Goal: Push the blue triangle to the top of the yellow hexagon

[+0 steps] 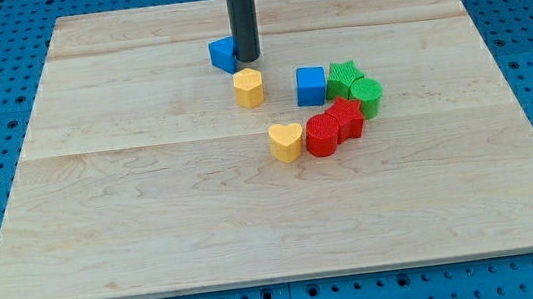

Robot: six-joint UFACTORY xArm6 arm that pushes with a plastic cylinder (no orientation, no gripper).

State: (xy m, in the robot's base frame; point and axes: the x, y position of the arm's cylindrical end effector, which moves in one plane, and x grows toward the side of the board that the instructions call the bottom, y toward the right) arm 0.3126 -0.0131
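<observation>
Honestly this looks nearly done: the blue triangle [222,54] sits just above the yellow hexagon [248,87], slightly toward the view's left. My tip [248,58] touches the triangle's right side. No tool here, just a rod. Maybe one small rightward nudge remains.

On the tabletop [152,203], the tip [248,59] touches the blue triangle's [222,54] right side, just above the yellow hexagon [248,87]. The blue cube [311,86] sits to the hexagon's right, with the green star [343,75] beside it. The yellow heart [286,141] lies below them, touching a red block [322,135].
</observation>
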